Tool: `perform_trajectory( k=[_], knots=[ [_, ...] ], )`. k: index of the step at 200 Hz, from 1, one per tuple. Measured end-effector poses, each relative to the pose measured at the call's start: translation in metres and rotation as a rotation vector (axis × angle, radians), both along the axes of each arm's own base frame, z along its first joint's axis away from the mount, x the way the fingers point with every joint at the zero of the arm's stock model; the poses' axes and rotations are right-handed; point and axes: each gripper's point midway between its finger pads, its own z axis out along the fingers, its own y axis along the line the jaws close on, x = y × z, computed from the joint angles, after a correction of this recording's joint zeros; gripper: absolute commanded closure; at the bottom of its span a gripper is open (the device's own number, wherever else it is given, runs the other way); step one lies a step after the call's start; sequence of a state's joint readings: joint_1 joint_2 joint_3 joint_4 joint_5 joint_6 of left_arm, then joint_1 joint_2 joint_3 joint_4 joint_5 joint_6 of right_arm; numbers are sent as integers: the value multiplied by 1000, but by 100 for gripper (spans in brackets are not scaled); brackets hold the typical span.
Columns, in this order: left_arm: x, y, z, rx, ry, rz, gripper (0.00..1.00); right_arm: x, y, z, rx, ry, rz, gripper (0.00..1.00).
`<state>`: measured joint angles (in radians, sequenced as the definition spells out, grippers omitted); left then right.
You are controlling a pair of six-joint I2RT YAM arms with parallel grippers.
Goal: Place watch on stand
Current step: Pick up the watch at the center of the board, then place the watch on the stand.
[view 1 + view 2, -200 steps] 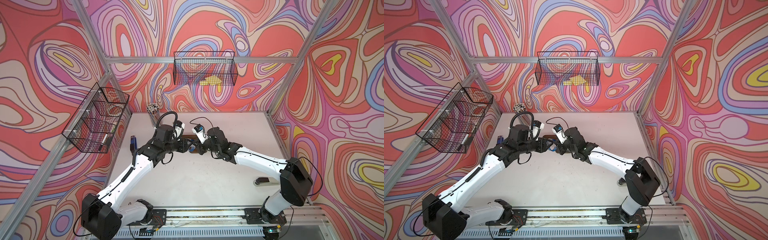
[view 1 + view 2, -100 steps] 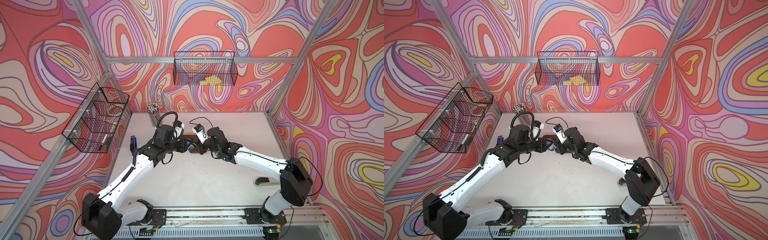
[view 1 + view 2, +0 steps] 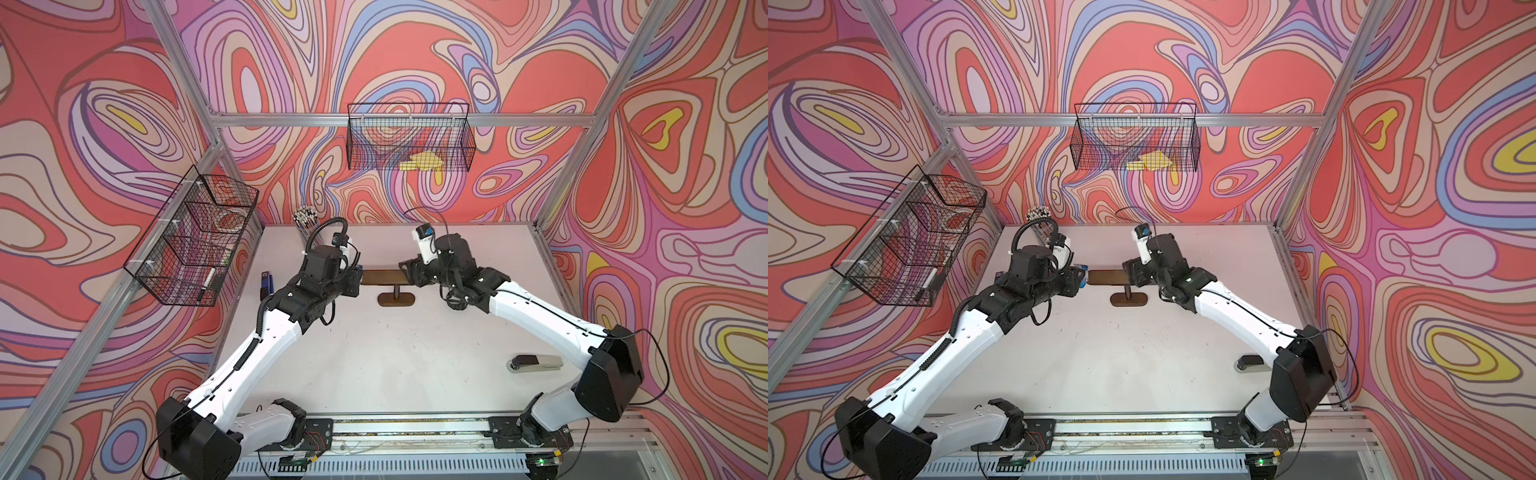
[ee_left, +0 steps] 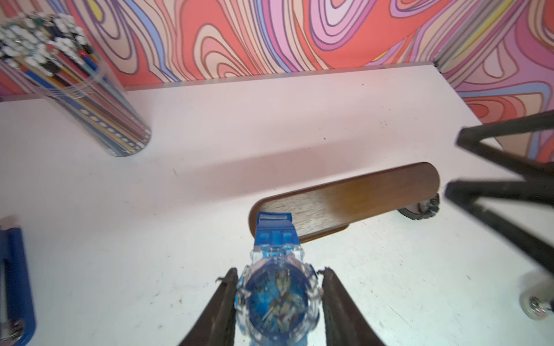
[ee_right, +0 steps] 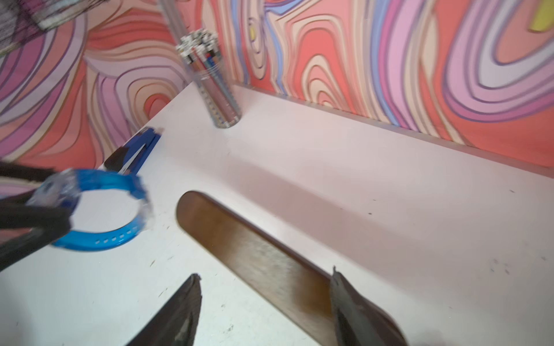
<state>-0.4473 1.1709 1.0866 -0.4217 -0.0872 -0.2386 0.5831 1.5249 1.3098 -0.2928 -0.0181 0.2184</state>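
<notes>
The watch (image 4: 277, 299) is translucent blue with a closed strap loop (image 5: 102, 239). My left gripper (image 4: 279, 271) is shut on its case, one finger on each side. It hangs just off the left end of the stand (image 3: 382, 277), a dark brown wooden T with a flat round-ended top bar (image 5: 239, 239) and an oval base (image 3: 397, 299). A small gap shows between the loop and the bar end. My right gripper (image 5: 264, 273) is open at the bar's right end, with one finger over the wood and nothing gripped. Both grippers flank the stand (image 3: 1106, 277) in both top views.
A clear cup of pens (image 3: 305, 218) stands at the back left. A blue stapler (image 3: 266, 282) lies behind my left arm. A grey stapler (image 3: 534, 363) lies at the front right. Wire baskets hang on the back wall (image 3: 409, 137) and left wall (image 3: 195, 241).
My right gripper has opened and drawn back to the right, uncovering the stand's top bar. The left arm has moved a little to the left and turned, and keeps hold of the watch.
</notes>
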Motion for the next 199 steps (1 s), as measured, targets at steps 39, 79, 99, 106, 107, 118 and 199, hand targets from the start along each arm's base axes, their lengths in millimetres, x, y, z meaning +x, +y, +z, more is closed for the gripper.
perform_trajectory(
  k=[39,79,99,106,107,118,199],
  knots=[
    [2,27,-32,93,1,120,71,13,-55,-15,35,127,-150,41],
    [3,38,-58,138,1,171,71,-4,-52,-44,46,246,-131,57],
    [10,37,-56,133,-24,182,71,-6,-54,-53,51,280,-138,59],
    [12,36,-55,130,-32,185,71,-6,-55,-56,52,290,-142,60],
    [13,36,-55,130,-34,185,71,-6,-55,-56,52,290,-142,60],
    [16,35,-55,126,-44,188,70,-7,-56,-62,49,305,-147,61],
    [30,22,-66,107,-41,157,70,-13,-58,-91,32,378,-163,66]
  ],
)
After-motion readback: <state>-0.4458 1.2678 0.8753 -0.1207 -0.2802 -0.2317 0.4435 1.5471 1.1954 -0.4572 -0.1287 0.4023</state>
